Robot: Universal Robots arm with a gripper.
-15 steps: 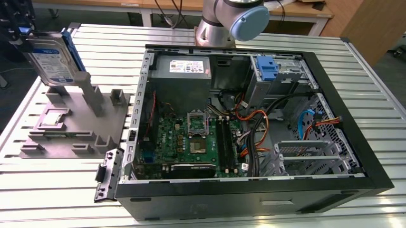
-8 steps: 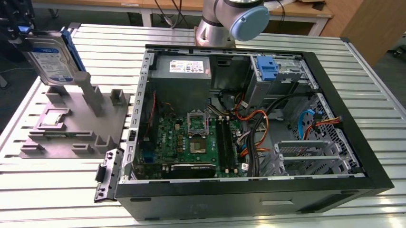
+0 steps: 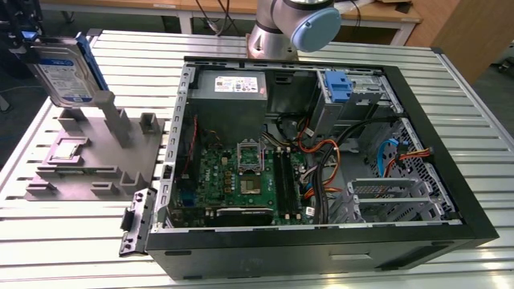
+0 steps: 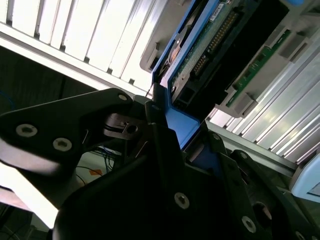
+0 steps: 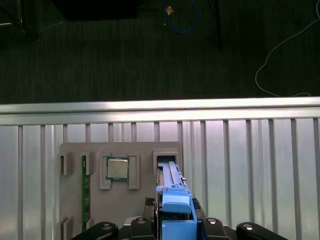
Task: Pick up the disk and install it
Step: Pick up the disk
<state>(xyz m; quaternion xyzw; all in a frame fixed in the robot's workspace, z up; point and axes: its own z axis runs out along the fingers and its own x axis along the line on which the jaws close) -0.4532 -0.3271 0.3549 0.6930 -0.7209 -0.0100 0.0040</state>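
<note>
The flat silver-grey metal disk (image 3: 66, 75), white-labelled and edged in blue plastic, is held upright over the grey slotted fixture (image 3: 88, 162) on the ribbed aluminium worktop (image 3: 72, 241). The black pincer (image 4: 182, 127) is seen clamped on its blue edge in the second wrist view.

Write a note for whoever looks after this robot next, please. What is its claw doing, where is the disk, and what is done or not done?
Gripper: shut on the disk, clamped on its blue bracket edge.
Disk: upright at the top of the grey holder stand, on the exterior view's left, outside the open computer case. I cannot tell whether it has cleared the stand's slot.
Done: the disk is gripped.
Left: the disk is not yet in the case.
</note>
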